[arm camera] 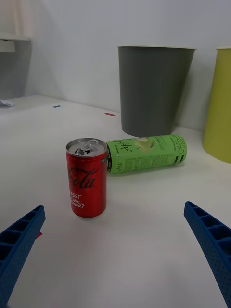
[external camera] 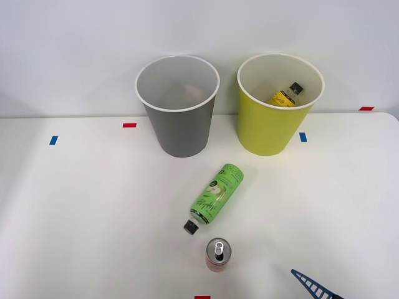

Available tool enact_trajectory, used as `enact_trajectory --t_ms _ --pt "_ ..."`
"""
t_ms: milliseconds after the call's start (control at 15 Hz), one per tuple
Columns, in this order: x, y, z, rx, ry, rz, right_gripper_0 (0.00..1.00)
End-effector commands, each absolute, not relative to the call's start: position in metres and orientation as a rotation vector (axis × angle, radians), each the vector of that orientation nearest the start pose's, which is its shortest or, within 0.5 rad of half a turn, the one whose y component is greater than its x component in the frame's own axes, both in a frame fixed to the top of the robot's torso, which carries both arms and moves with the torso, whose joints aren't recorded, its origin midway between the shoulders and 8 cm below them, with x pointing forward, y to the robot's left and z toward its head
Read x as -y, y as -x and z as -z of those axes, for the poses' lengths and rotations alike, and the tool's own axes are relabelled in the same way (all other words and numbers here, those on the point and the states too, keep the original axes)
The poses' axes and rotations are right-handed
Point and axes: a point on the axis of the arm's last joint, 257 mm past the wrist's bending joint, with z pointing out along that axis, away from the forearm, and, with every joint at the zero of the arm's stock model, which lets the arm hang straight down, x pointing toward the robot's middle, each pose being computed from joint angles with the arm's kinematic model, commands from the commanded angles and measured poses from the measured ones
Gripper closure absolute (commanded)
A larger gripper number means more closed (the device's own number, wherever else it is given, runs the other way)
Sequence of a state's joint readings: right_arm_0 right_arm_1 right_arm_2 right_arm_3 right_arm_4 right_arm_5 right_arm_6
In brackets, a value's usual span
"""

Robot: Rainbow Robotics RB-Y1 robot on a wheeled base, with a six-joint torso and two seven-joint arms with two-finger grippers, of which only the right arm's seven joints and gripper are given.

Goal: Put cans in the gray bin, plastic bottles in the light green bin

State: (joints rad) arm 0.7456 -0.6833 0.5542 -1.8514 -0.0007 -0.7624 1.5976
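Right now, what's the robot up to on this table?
It is sorting drink containers into two bins. The right gripper is open and holds nothing, low over the table and facing the red can, which stands upright. Just behind the can, the green-labelled bottle lies on its side. A yellow-labelled bottle is already inside the light green bin. The gray bin stands beside it; what it holds is unclear.

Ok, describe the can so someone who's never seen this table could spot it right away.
On the white table, start at the gray bin and come toward the near edge, past the green bottle lying on its side. Just beyond its black cap stands the can: upright, short and red, with a silver pull-tab top.
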Motion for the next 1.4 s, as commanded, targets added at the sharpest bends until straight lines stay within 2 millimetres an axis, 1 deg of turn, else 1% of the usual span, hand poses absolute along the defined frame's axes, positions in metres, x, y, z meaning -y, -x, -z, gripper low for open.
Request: enact_trajectory --t_ms 67,200,267,400,600,800,1000,1200,1267,1333,1400 --pt "0.123 -0.205 0.268 -1.394 0.594 -0.394 0.00" --pt "0.121 -0.207 0.266 -1.387 0.592 -0.399 0.00" --pt "0.116 -0.208 0.264 -1.381 0.587 -0.412 0.00" --pt "0.110 -0.212 0.268 -1.375 0.589 -0.428 0.00" --pt "0.105 -0.226 0.280 -1.358 0.597 -0.433 0.00" --pt "0.085 -0.246 0.281 -1.318 0.604 -0.465 0.00" --pt "0.068 -0.267 0.291 -1.300 0.617 -0.484 0.00" --pt "0.058 -0.282 0.287 -1.283 0.635 -0.493 0.00" --pt "0.055 -0.286 0.289 -1.290 0.646 -0.495 0.00" --pt "0.053 -0.290 0.287 -1.287 0.645 -0.496 0.00" --pt "0.048 -0.290 0.286 -1.285 0.642 -0.513 0.00"
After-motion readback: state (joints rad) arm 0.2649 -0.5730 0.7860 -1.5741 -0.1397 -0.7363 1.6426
